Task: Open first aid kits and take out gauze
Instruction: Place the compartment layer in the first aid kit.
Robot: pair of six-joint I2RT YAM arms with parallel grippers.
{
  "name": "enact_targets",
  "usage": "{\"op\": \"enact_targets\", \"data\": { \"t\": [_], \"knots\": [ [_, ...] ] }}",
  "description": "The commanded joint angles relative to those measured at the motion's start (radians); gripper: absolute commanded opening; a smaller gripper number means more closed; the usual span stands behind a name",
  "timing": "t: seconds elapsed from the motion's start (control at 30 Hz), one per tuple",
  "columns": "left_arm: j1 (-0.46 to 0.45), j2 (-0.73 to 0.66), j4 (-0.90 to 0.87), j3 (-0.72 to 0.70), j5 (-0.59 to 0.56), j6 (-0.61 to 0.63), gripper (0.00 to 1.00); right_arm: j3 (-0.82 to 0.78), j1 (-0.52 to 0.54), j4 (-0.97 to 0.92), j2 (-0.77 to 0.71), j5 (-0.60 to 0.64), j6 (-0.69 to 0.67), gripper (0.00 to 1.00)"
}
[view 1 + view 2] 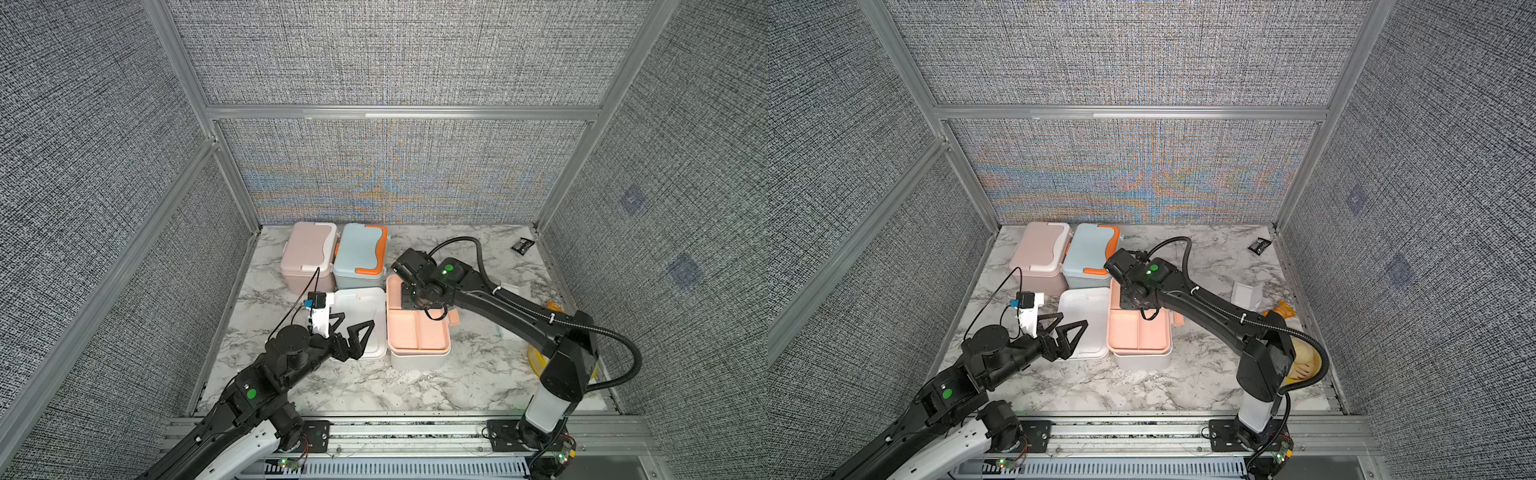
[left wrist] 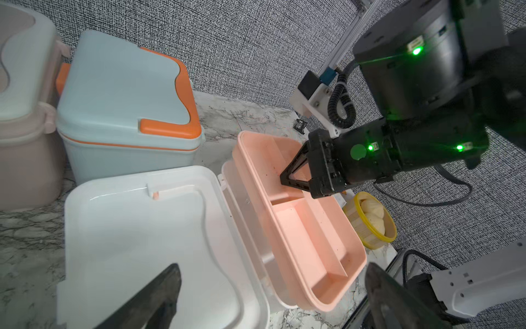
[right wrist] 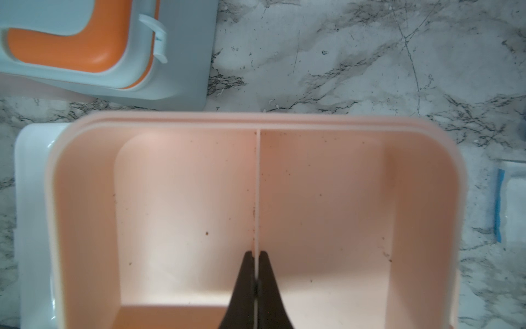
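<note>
While the white-and-peach kit (image 1: 417,358) stands open near the middle of the counter (image 1: 374,390), the pink kit (image 1: 309,249) and the light blue kit (image 1: 359,249) sit side by side at the back edge with their lids down, so about a third of the opening looks done. The open kit's lid (image 1: 361,301) lies flipped flat toward the left edge, touching the base. A peach tray (image 1: 415,334) is held tilted above that base, and the compartments that show are bare apart from dark specks.

The right tool (image 3: 256,253) is pinched tight on the tray's centre divider (image 3: 258,185), holding the tray up, probably to reach whatever lies beneath. The left tool (image 1: 358,320) hangs above the lid with jaws spread wide, holding nothing.

At least one gauze pad (image 1: 1246,294) in clear wrap lies on the counter between the open kit and the right edge; how many more are out cannot be told.

No brand or writing is legible on the kits, the wrapper, or the black packet (image 1: 522,244) in the back right corner.
</note>
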Motion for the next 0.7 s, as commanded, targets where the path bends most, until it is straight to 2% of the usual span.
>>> {"op": "enact_targets", "data": {
  "t": [0.0,0.67],
  "knots": [
    [0.001,-0.006,0.002,-0.001,0.001,-0.006,1.0,0.009,0.001,-0.056,0.02,0.038,0.027,0.0],
    [0.001,-0.028,-0.01,-0.008,0.005,-0.022,1.0,0.03,-0.023,-0.06,0.109,0.043,-0.006,0.0]
  ]
}}
